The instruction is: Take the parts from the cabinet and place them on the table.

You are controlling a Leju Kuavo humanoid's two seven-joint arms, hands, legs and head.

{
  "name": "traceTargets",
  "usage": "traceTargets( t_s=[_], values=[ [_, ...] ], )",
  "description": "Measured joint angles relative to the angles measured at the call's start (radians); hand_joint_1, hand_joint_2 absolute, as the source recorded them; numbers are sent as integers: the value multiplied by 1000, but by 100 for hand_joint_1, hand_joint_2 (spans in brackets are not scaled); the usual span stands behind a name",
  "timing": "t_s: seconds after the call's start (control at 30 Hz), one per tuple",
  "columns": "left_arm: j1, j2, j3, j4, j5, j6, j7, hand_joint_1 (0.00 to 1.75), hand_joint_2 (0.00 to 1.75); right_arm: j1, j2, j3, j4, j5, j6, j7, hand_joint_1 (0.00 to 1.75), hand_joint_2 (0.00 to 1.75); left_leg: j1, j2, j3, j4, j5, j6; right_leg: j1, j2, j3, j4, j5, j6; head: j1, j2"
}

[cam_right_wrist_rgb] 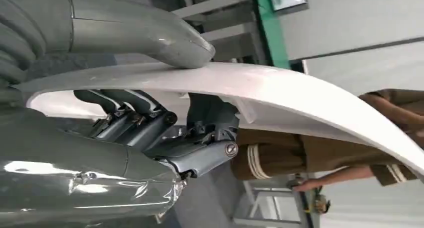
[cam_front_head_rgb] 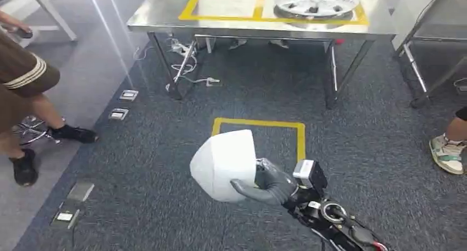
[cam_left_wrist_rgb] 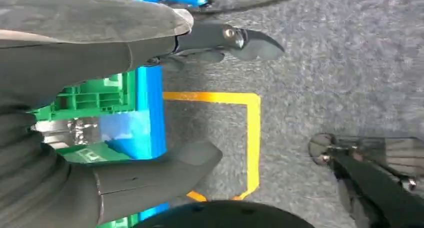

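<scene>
Right hand (cam_front_head_rgb: 270, 185) of mine grips the white part (cam_front_head_rgb: 226, 163), a curved shell; on the wrist camera the thumb lies on one face and the dark fingers (cam_right_wrist_rgb: 135, 115) curl under the other. It hangs low in the near middle, above the grey carpet and hiding part of a yellow tape square (cam_front_head_rgb: 259, 132) on the floor.

On the far left I see a person in brown (cam_front_head_rgb: 22, 75) with black shoes, standing at the carpet's edge. My left hand (cam_left_wrist_rgb: 150, 108) hangs over carpet and yellow tape, holding nothing, thumb and fingers apart. Far ahead, the steel table (cam_front_head_rgb: 165, 14) carries yellow tape frames, with a silver wheel cover (cam_front_head_rgb: 316, 2) lying in the right one. At the right edge, another person's sneaker (cam_front_head_rgb: 447, 153) rests on the carpet.
</scene>
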Motion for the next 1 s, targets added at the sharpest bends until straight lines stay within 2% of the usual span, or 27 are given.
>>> traceTargets(
  t_s=[0.07,0.1,0.13,0.17,0.2,0.23,0.27,0.3,0.33,0.4,0.43,0.47,0.53,0.57,0.6,0.63,0.67,0.7,0.73,0.77,0.8,0.83,0.87,0.9,0.93,0.97,1.0],
  values=[
    [2,1,-3,0,0,0,0,0,175,1,0,0,0,0,0,0,175,175,5,3,-87,99,-65,-8,0,-1,12,0,-15,-1,-5,0],
    [4,1,-3,0,1,0,0,0,175,1,0,0,0,0,1,0,175,175,8,4,-104,97,-64,-12,-1,0,22,0,-22,0,-9,0],
    [5,1,-4,0,3,-1,0,0,175,1,0,0,1,0,2,0,175,175,11,5,-99,54,-33,-16,-2,1,34,0,-31,2,-14,0],
    [6,1,-4,0,4,-1,0,0,175,1,0,0,1,0,3,-1,175,175,12,6,-77,-17,19,-14,-4,1,46,0,-40,5,-19,0],
    [6,2,-4,0,7,-1,0,0,175,0,0,1,1,0,3,-2,175,175,13,8,-45,-111,85,-10,-5,1,60,0,-49,9,-25,0],
    [6,2,-4,0,10,-1,0,0,175,-1,0,0,2,-1,4,-3,175,175,13,16,-17,-197,150,-7,-4,-1,52,-2,-58,15,-32,0],
    [5,2,-5,0,14,-2,0,0,175,-4,0,1,3,-2,4,-3,175,175,7,20,-23,-195,108,-5,0,2,74,1,-66,22,-40,0],
    [3,3,-5,0,16,-2,0,0,175,-8,0,1,3,-2,5,-5,175,175,5,20,-20,-196,106,4,1,0,71,-4,-70,29,-41,0],
    [4,2,-5,0,16,-2,-1,0,175,-11,0,4,3,-2,5,-5,175,175,4,17,-18,-201,125,13,1,0,84,-2,-68,37,-37,0],
    [5,2,-5,0,17,-2,-2,0,175,-14,0,6,3,-3,4,-7,175,175,8,12,3,-204,122,25,0,0,84,10,-73,49,-30,0],
    [6,1,-6,0,16,-2,-2,0,175,-13,0,7,3,-3,4,-8,175,175,9,15,15,-207,115,34,-1,0,65,55,-79,49,-22,0],
    [6,1,-6,0,16,-2,-4,0,175,-15,0,7,3,-3,3,-8,175,175,7,14,22,-207,109,41,-1,0,26,128,-94,48,-15,0],
    [5,3,-6,0,15,-3,-5,0,175,-13,0,8,4,-3,3,-9,175,175,3,12,33,-207,96,51,0,1,-70,284,-166,50,1,0],
    [5,3,-6,0,16,-3,-5,0,175,-11,0,8,5,-3,3,-8,175,175,0,10,41,-207,89,52,1,1,-105,331,-196,51,8,0],
    [6,3,-6,0,15,-3,-5,0,175,-10,0,8,6,-3,2,-8,175,175,-3,7,52,-207,80,52,1,1,-120,332,-199,51,13,0],
    [7,3,-6,0,15,-3,-5,0,175,-10,0,9,6,-3,3,-8,175,175,-6,6,65,-207,71,52,3,1,-113,291,-175,47,17,0],
    [7,3,-6,0,15,-5,-5,0,175,-11,0,9,7,-3,3,-8,175,175,-9,4,80,-207,62,52,7,1,-94,224,-130,38,22,0],
    [7,3,-6,0,15,-5,-5,0,175,-11,0,9,7,-3,3,-8,175,175,-12,4,95,-207,52,52,12,2,-68,137,-64,26,29,0],
    [10,0,-6,0,15,-6,-5,0,175,-11,0,9,8,-3,3,-8,175,175,-10,4,100,-210,42,51,21,1,-49,58,13,9,35,0],
    [5,-3,-7,0,15,-7,-5,0,175,-12,-1,8,9,-3,2,-10,175,175,-17,0,109,-203,34,45,28,3,-54,29,3,5,32,0],
    [3,-4,-7,0,15,-7,-5,0,175,-11,-1,10,9,-1,2,-8,175,175,-16,0,106,-207,29,38,27,3,-44,27,-5,4,35,0],
    [3,-2,-7,0,15,-7,-7,0,175,-11,-1,11,8,-2,2,-9,175,175,-16,1,116,-203,30,33,27,1,-36,19,7,0,34,0],
    [4,-2,-7,0,15,-8,-7,0,175,-12,-1,11,9,-2,1,-9,175,175,-18,1,121,-204,30,31,25,2,-31,14,5,-4,33,0],
    [3,0,-7,0,14,-7,-7,0,175,-13,0,11,8,-3,2,-10,175,175,-18,2,120,-193,24,26,16,5,-5,5,7,-6,31,0],
    [4,1,-7,0,14,-8,-7,0,175,-13,0,11,8,-3,2,-10,175,175,-15,3,104,-152,28,20,15,5,6,-1,3,-8,31,0],
    [1,0,-7,0,14,-8,-9,0,175,-14,0,11,8,-3,2,-10,175,175,-13,5,58,-79,17,12,13,3,12,-5,-1,-12,19,0],
    [-1,-1,-7,0,13,-8,-10,0,175,-14,0,11,8,-2,2,-10,175,175,-7,5,3,-3,-7,5,12,2,18,-5,-7,-12,12,0]
  ],
)
